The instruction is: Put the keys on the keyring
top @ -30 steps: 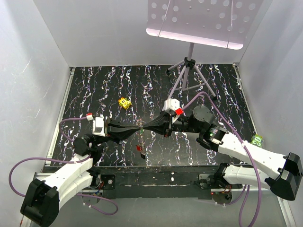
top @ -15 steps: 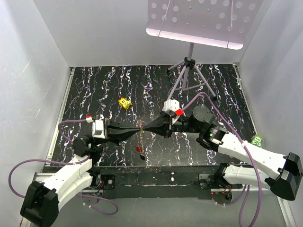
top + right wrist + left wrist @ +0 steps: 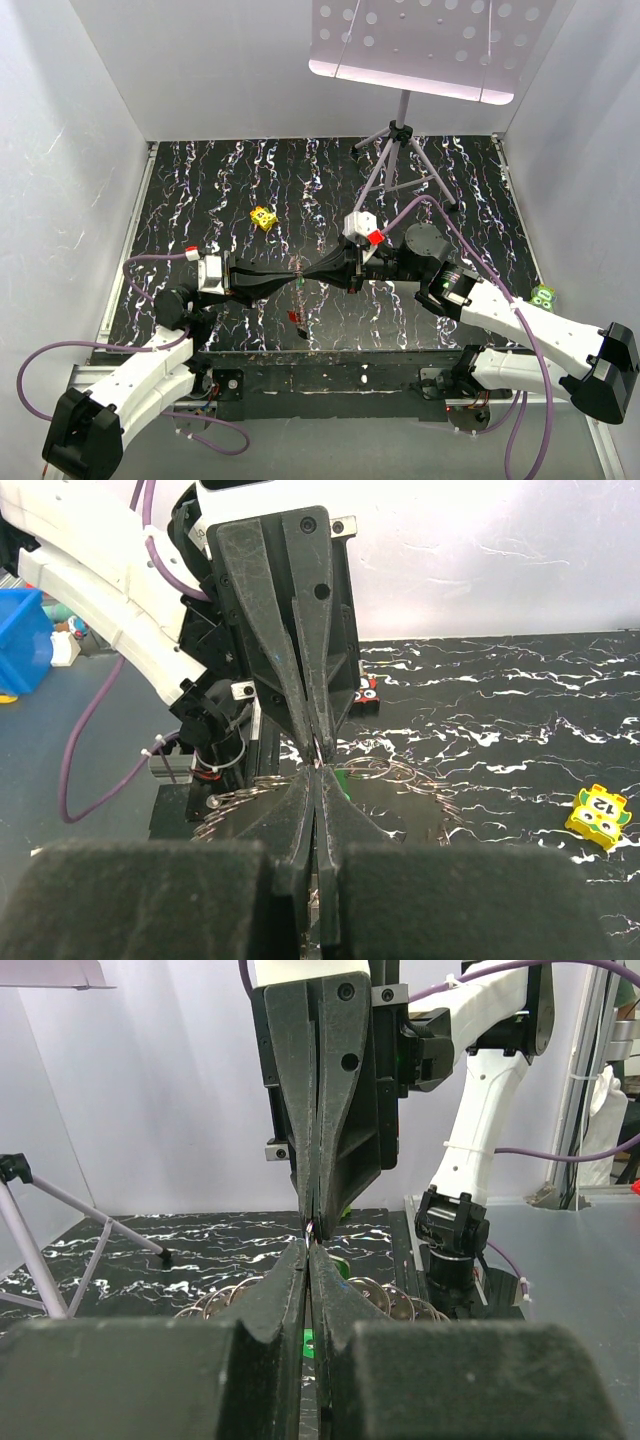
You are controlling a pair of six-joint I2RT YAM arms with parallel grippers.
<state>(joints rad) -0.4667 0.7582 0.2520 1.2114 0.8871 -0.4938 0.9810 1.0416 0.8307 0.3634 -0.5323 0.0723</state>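
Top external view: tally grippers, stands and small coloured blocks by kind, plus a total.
Grippers: 2, the black two-finger left gripper and right gripper, both shut, tip to tip.
Stands: 1, the grey tripod stand carrying a white perforated board.
Blocks: 2, the small yellow block and the small green block.
Total: 5

Robotics lab cell, white enclosure walls (image 3: 90,120), black marbled tabletop (image 3: 220,180), tripod stand (image 3: 401,135)

Black table (image 3: 200,180) veined white, yellow dark-spotted block (image 3: 263,217), green-headed key (image 3: 336,776)
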